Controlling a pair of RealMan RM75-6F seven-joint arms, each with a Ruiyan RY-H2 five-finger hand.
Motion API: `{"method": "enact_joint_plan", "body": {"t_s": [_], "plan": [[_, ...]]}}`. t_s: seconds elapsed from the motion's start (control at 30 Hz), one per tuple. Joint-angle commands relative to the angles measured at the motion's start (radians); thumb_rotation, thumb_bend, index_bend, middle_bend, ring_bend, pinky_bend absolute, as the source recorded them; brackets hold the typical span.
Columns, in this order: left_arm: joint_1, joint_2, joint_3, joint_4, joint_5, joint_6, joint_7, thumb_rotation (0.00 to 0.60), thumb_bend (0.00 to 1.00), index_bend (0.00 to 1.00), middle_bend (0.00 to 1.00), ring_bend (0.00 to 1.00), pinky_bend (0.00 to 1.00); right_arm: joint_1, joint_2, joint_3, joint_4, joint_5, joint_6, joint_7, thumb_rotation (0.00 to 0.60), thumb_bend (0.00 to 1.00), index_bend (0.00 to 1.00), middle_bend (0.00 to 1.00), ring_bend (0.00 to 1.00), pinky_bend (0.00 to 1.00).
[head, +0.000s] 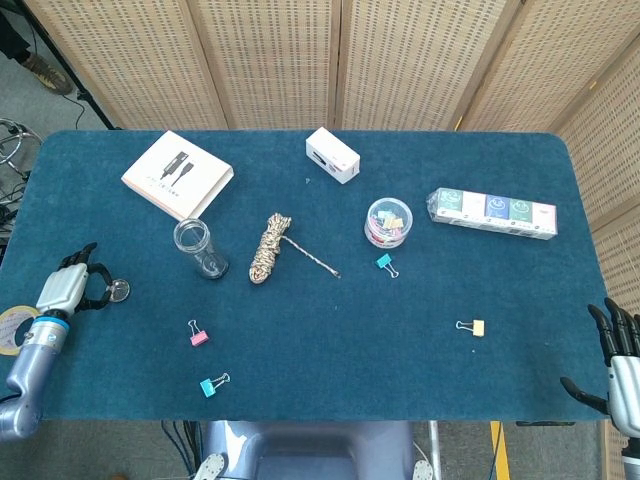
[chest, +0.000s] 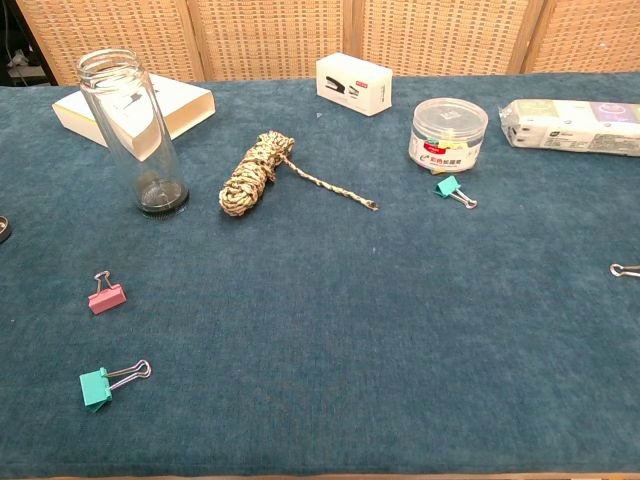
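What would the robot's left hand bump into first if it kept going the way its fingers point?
Probably the small round lid: the left hand has its fingers aimed right at it, nearly touching. Height is hard to judge.

- The place reads as a staged robot test room — a lab set-up, not a home.
- A table covered in dark blue felt cloth (head: 300, 400) stands before folding woven-rattan screens (head: 270, 60) that close off the background.
- Bare grey floor (head: 30, 100) and cables show at the left edge.
- Loose office oddments — a pink binder clip (chest: 105, 295), a white stapler box (chest: 353, 84) — lie scattered about.
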Motion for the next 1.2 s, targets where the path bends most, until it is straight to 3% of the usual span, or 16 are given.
{"method": "enact_joint_plan", "body": {"t_s": [0.03, 0.83, 1.2], "plan": [[0.000, -0.005, 0.000, 0.003, -0.006, 0.000, 0.005, 0.600, 0.39, 0.55, 0.00, 0.00, 0.00, 0.000, 0.000, 0.000, 0.000, -0.001, 0.001, 0.000, 0.600, 0.07, 0.03, 0.00, 0.00, 0.00], [-0.014, -0.002, -0.007, -0.006, -0.034, -0.040, 0.015, 0.600, 0.44, 0.60, 0.00, 0.00, 0.00, 0.001, -0.002, -0.001, 0.002, 0.001, 0.001, 0.003, 0.600, 0.07, 0.02, 0.00, 0.00, 0.00], [-0.007, 0.030, -0.015, -0.062, -0.020, 0.013, 0.032, 0.600, 0.47, 0.62, 0.00, 0.00, 0.00, 0.000, 0.001, -0.003, 0.002, -0.002, 0.002, 0.013, 0.600, 0.07, 0.02, 0.00, 0.00, 0.00]]}}
